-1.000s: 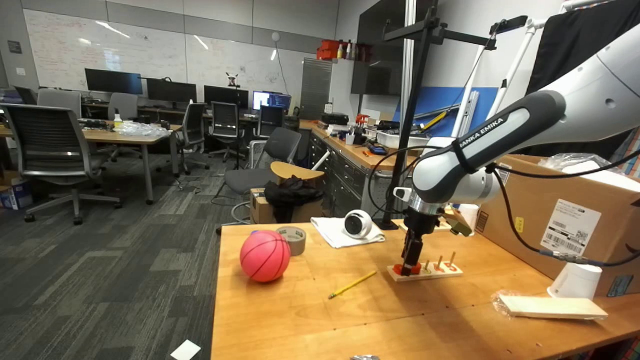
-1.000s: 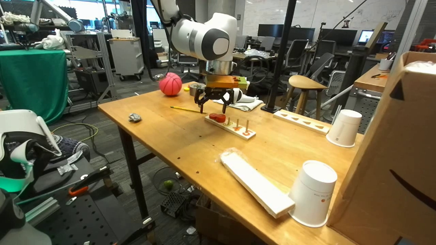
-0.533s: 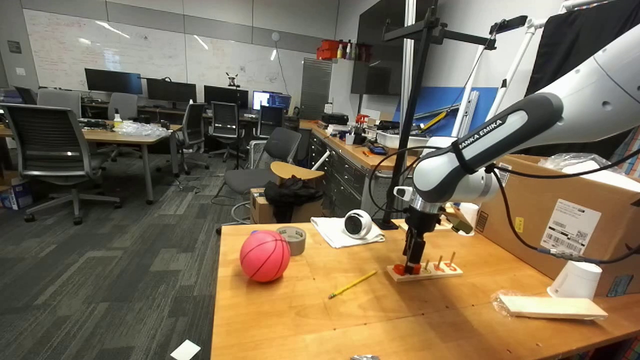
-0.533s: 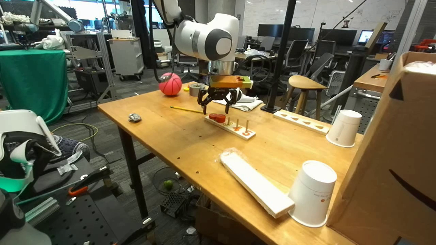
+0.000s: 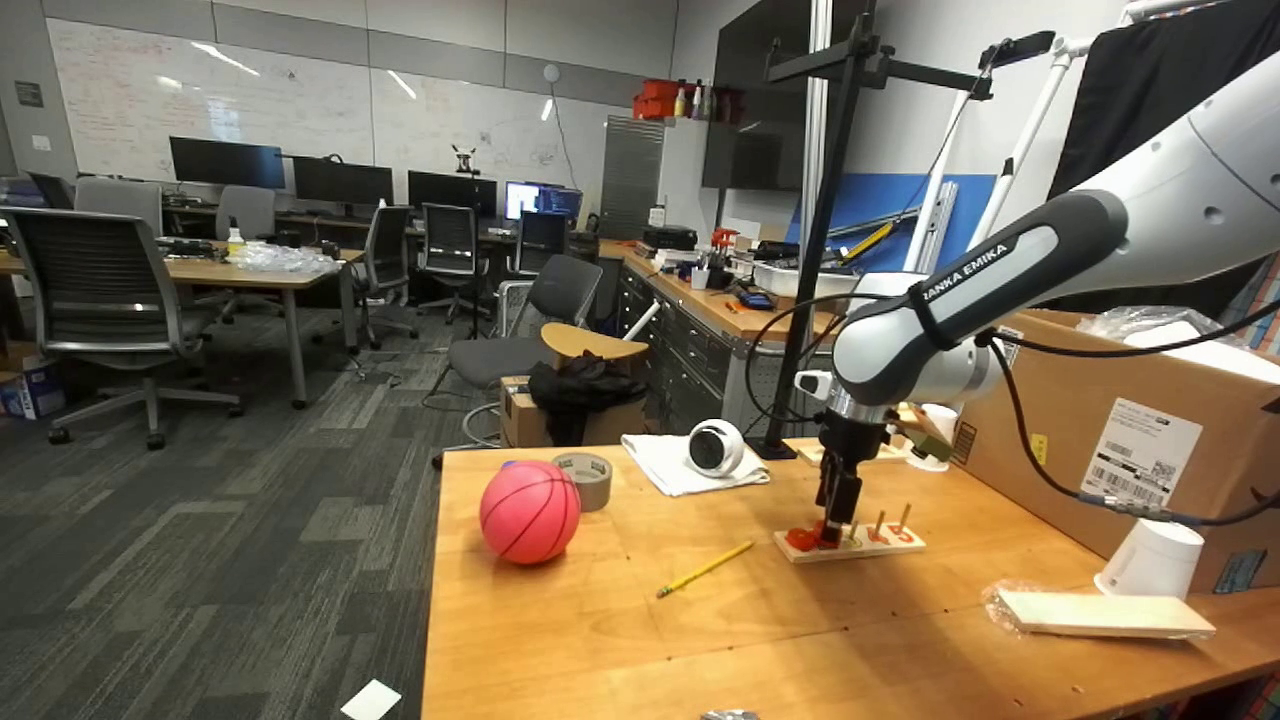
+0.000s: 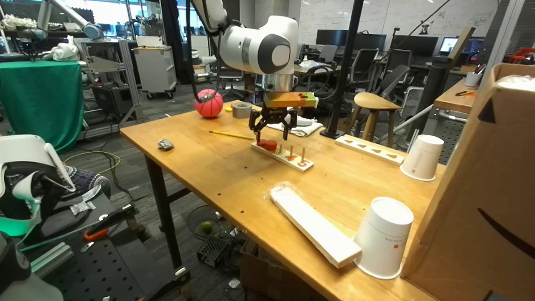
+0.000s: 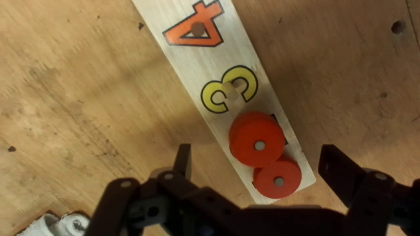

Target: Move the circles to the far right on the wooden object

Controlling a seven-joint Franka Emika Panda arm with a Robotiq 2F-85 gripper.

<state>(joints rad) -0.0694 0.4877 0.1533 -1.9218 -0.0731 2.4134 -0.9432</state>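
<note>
My black two-fingered hand (image 6: 272, 139), fingers spread, hangs further along the pale wooden rectangular board (image 7: 197, 62) toward its yellow 3 (image 7: 252, 80) than before; the bright red round circles (image 7: 244, 142) remain on two pegs (image 7: 259, 145) at one end.

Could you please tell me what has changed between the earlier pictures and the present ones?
The gripper has moved a little to the right in both exterior views, open throughout. Nothing was taken hold of or let go. The red circles stayed at the same end of the wooden board, and the board, ball and pencil stayed in place.
</note>
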